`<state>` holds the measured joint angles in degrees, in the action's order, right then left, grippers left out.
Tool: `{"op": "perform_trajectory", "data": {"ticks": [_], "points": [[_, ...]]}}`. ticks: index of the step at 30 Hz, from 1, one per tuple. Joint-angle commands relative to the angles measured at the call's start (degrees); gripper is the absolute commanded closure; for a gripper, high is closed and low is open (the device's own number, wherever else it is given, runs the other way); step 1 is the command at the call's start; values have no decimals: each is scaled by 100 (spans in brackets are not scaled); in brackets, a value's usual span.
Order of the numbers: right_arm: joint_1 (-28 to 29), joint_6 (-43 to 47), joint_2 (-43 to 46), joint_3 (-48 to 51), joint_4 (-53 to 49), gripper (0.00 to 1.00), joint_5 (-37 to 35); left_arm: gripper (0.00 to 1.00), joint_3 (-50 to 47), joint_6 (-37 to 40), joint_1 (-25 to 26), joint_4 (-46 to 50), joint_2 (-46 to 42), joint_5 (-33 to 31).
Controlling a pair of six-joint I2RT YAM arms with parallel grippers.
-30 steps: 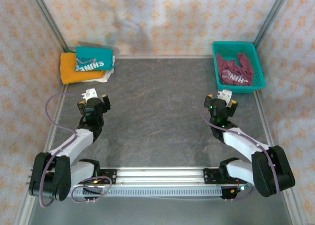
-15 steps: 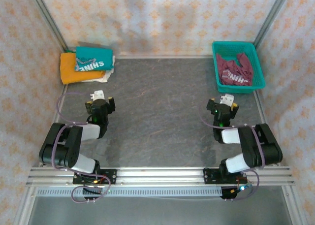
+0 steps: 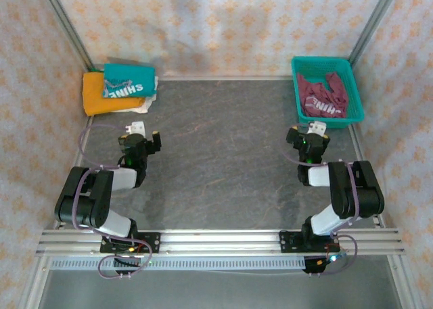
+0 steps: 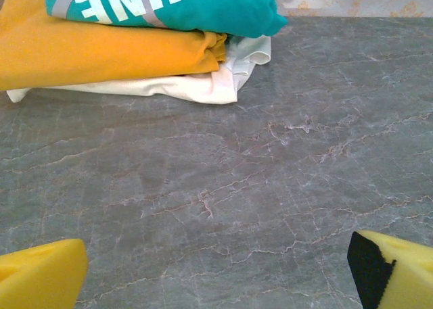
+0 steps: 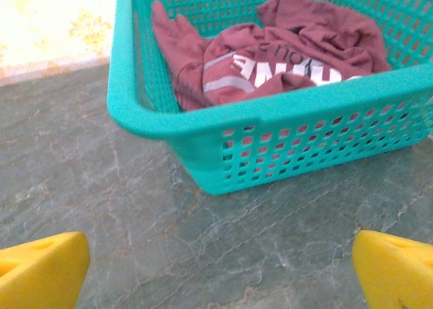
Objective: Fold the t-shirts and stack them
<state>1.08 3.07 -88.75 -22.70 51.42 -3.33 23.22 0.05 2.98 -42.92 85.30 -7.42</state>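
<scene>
The teal t-shirt (image 3: 128,81) tops a folded stack just ahead of the left gripper (image 3: 140,138) and a little to its left. White letters on the shirt spell "SHINE", upside down from above. In the left wrist view the teal shirt (image 4: 169,5) shows the lower halves of those letters beside a grey stripe. Under it lies the plain orange t-shirt (image 4: 101,52), and under that the white t-shirt (image 4: 203,86), whose edge sticks out on the right of the pile. No writing shows on either of them.

The maroon t-shirt (image 3: 323,96) lies crumpled inside the teal basket (image 3: 328,60), straight ahead of the right gripper (image 3: 308,134) and close to it. From overhead its white print also looks like "SHINE", upside down. In the right wrist view the maroon shirt (image 5: 284,59) is creased across the big letters, and the smaller line above them cannot be read. The basket (image 5: 270,113) stands on the table.

The left gripper (image 4: 216,275) has its yellow fingers (image 4: 40,275) spread wide over bare grey table (image 3: 223,140), holding and touching nothing. The right gripper (image 5: 216,268) is likewise spread wide and empty, its fingers (image 5: 44,265) short of the basket wall.
</scene>
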Motion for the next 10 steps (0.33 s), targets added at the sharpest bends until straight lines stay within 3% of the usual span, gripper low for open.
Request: {"op": "perform_trajectory", "data": {"ticks": [1, 10], "points": [[6, -26, 15, 4, -180, 1, 277, 0, 120, 31, -8, 35, 42, 60], [-38, -37, 11, -63, -290, 1, 386, 0, 130, 22, -26, 64, 41, 94]]}}
